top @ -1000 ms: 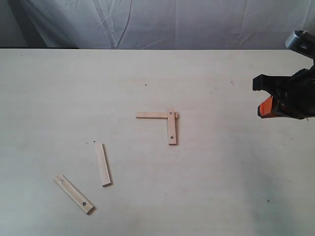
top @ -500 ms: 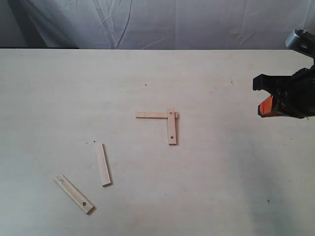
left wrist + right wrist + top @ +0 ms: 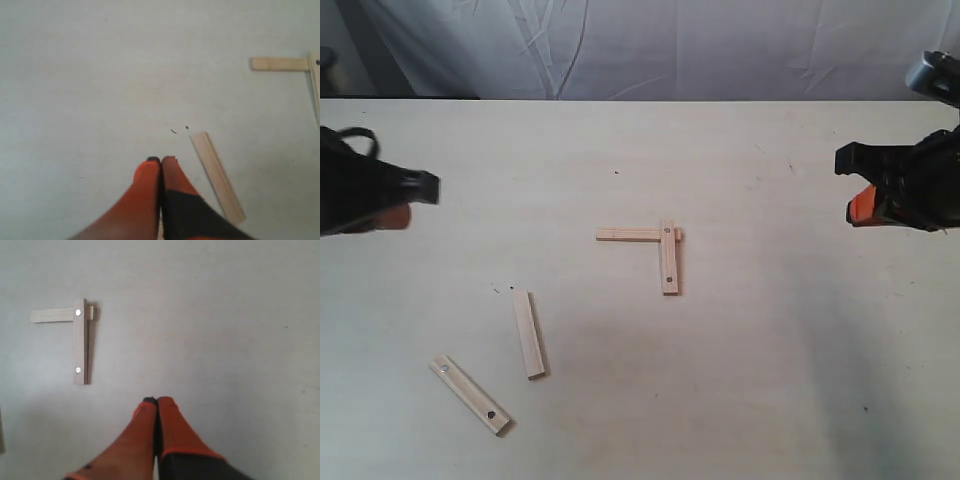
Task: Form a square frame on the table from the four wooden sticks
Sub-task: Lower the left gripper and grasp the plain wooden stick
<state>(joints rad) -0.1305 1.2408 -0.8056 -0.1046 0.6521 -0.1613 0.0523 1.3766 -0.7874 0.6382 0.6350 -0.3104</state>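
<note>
While the left gripper (image 3: 161, 160) and right gripper (image 3: 157, 400) hover at opposite sides of the table (image 3: 770, 350), each clenched on nothing, two sticks form an L at the centre: a plain slat (image 3: 630, 235) with a holed slat (image 3: 669, 257) lying across its end. A loose plain stick (image 3: 529, 333) and a loose holed stick (image 3: 470, 394) lie apart toward the exterior view's lower left.

Left pincer (image 3: 161, 160) and right pincer (image 3: 157, 400) hover closed.
</note>
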